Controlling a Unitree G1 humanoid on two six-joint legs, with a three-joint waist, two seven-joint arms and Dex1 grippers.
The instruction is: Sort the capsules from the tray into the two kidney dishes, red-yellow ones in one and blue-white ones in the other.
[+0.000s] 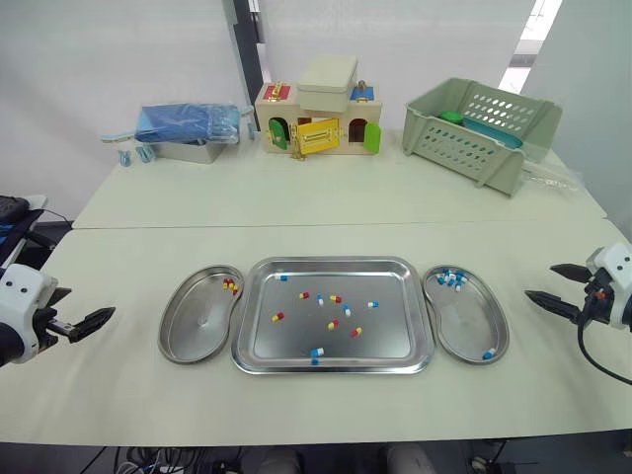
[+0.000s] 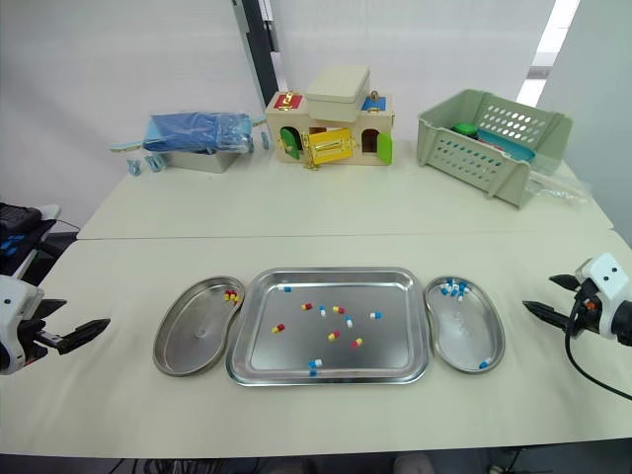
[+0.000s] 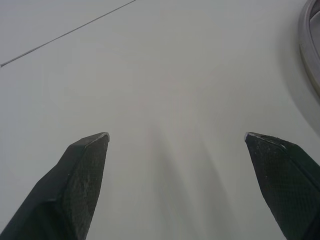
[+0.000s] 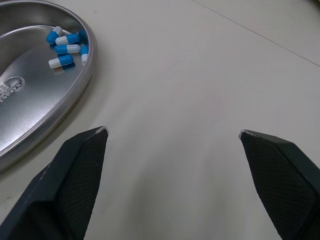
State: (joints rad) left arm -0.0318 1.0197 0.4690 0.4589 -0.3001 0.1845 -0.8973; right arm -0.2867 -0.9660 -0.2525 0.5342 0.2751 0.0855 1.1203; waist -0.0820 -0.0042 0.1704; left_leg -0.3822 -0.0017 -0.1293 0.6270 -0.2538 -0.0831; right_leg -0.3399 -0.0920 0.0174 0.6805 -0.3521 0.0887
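Where the near table (image 1: 118, 395) carries the sorting set, a rectangular steel tray (image 1: 387, 338) lies in the middle with a steel kidney dish close against each short side. Tray contents: loose capsules scattered well apart, about five red-yellow capsules (image 1: 304, 295) and five blue-white capsules (image 1: 373, 304), though the count is uncertain at this distance; one blue-white lies against the tray's near rim. Left kidney dish (image 1: 193, 328): a small cluster of sorted red-yellow capsules (image 1: 231, 286) at its far end by the tray. Right kidney dish (image 1: 470, 322): a cluster of sorted blue-white capsules (image 1: 452, 278) at its far end, plus a single blue-white capsule (image 1: 488, 354) near its near end. Left gripper (image 3: 176, 135): over bare table well to the left of the left dish, fingers (image 3: 80, 170) spread wide, nothing between them. Right gripper (image 1: 541, 282): over bare table to the right of the right dish, fingers (image 4: 280, 170) likewise apart and empty. Far table: a blue bundle in a metal tray (image 1: 188, 126), a wooden latch-board house (image 1: 318, 118) with coloured doors, and a pale green plastic basket (image 1: 479, 128).
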